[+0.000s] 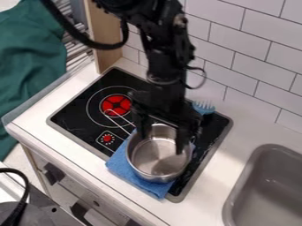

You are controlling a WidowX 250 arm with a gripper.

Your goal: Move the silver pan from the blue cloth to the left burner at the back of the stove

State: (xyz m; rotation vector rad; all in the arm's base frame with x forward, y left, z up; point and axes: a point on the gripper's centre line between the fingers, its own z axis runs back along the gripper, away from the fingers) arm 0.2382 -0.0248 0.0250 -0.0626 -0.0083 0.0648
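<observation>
The black gripper hangs over the steel pot, its two fingers spread wide apart. One finger is at the pot's back left edge; the other comes down in front of the pot's right part, and I cannot tell whether either touches it. The silver pot stands upright on a folded blue cloth, its thin wire handle pointing up and left across the stove. Under the cloth lies the black stovetop with red burner markings. Behind the gripper, at the stove's back edge, is a light blue bristled or pronged object.
A grey sink is set into the white counter at the lower right. White wall tiles rise behind. A wooden panel stands by the stove's back left corner, and green fabric hangs at the left.
</observation>
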